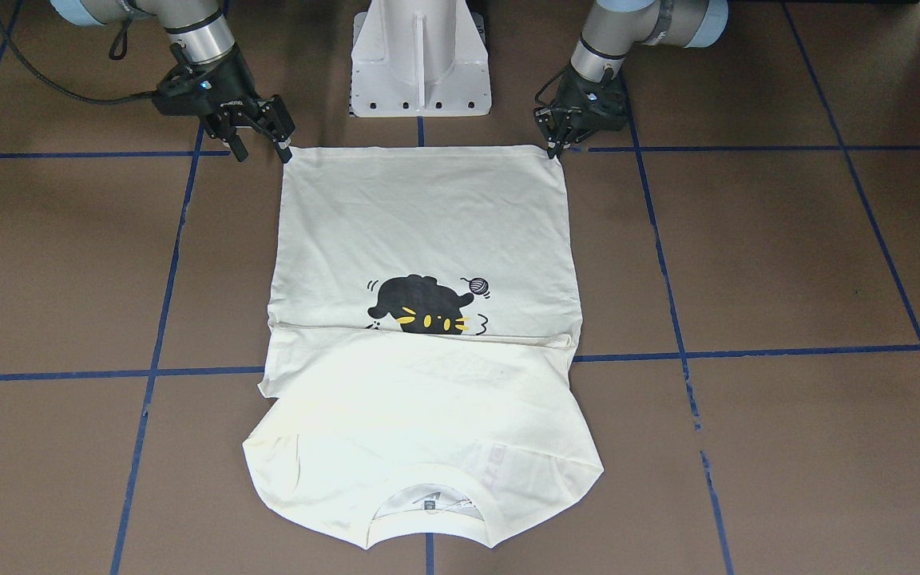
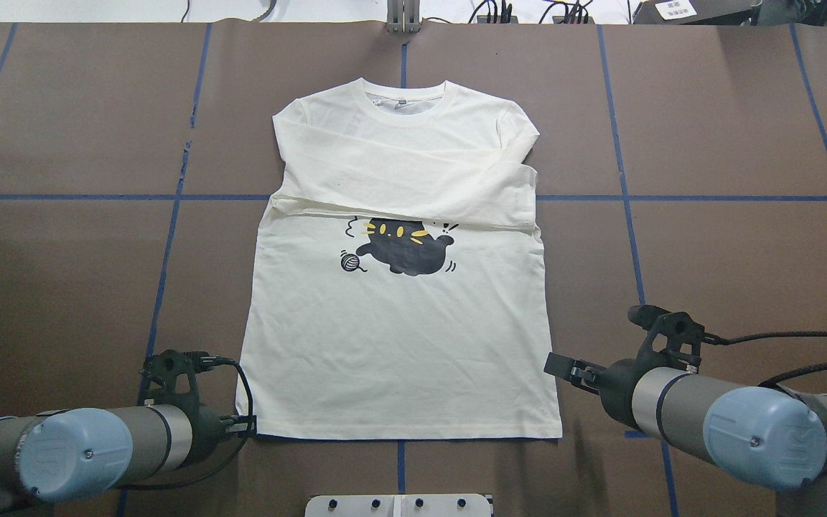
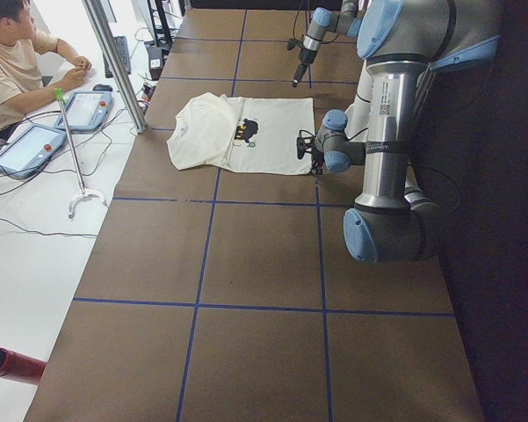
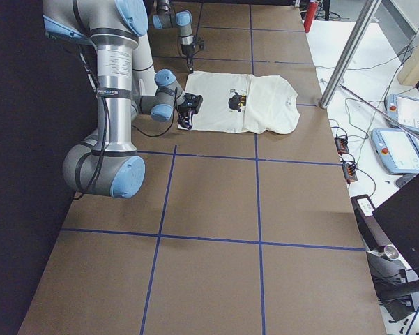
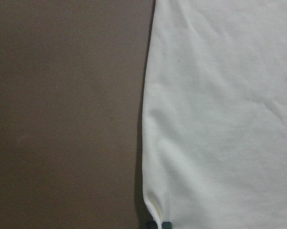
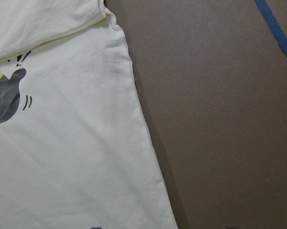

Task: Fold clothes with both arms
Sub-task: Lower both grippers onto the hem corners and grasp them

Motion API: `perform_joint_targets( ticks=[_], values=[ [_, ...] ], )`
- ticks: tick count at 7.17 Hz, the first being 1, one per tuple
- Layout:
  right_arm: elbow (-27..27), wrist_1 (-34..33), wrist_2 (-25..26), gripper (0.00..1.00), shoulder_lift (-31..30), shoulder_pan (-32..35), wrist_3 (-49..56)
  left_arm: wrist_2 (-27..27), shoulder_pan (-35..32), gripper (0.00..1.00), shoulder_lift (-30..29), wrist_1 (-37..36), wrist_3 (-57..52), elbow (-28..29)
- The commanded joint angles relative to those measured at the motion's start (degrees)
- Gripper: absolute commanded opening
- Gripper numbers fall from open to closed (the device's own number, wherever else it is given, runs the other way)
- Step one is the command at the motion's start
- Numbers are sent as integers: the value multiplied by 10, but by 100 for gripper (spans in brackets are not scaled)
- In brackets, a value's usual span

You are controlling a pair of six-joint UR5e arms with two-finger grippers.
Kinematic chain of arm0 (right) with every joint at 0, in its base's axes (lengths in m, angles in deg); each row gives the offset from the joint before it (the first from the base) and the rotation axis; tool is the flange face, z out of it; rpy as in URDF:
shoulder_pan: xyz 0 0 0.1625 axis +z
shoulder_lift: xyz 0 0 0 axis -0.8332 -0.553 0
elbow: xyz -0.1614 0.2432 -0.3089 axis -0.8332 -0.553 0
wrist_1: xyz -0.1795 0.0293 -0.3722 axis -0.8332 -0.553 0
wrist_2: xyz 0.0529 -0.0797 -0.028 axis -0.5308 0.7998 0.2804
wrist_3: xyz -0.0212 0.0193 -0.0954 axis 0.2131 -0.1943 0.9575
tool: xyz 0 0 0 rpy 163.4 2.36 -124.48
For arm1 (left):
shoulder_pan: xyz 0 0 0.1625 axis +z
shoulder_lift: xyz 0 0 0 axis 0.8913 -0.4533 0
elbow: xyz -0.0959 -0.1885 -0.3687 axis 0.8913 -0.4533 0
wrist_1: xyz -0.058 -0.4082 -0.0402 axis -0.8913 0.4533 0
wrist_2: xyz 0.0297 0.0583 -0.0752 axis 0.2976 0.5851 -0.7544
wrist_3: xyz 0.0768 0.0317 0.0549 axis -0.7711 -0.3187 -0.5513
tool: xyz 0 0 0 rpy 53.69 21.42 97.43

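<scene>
So the T-shirt (image 2: 399,345) was laid flat on the brown bench (image 2: 62,273), print side up, pretty much centred between the two arms. The hem was at the robot's end and the ribbed neck (image 2: 406,93) at the far end. Both long sleeves (image 2: 413,179) were folded across the chest, and the lower one covered the top edge of the black cat print (image 2: 403,244). The little yarn ball beside the cat was in plain view. The left claw (image 1: 556,148) was down at its hem corner with the fingers clenched together. In the left wrist view the cloth puckered right at the fingertips (image 5: 166,224), so it looked like it was pinching that corner of the shirt. The right claw (image 1: 260,148) was spread wide open beside the other hem corner, one finger just next to the shirt's edge. I honestly couldn't tell if it was touching the cloth. The white pedestal (image 1: 420,56) stood between the arms just behind the hem, and blue tape lines (image 2: 162,273) ran across the bench under the shirt.
</scene>
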Motion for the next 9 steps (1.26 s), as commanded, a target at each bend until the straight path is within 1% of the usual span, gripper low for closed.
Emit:
perform_joint_targets(
  ticks=[1,3,4,5,6,8,9],
  values=[
    [0,-28,10,67,3,-20,-70,13,-1,0,-2,0,0,-2],
    [0,-59,20,65,5,-49,-105,26,-4,0,-5,1,1,-2],
    [0,-93,21,65,25,-53,-108,41,-4,0,-5,1,0,-2],
    [-1,-128,25,63,52,-56,-108,45,-4,0,-5,1,1,-2],
    [-5,-134,35,62,56,-65,-108,63,-3,0,-6,1,0,-2],
    [-22,-134,45,55,60,-75,-109,64,-2,0,-6,1,1,-3],
    [-23,-134,45,55,59,-77,-109,64,-2,0,-6,1,1,-3]
  ],
)
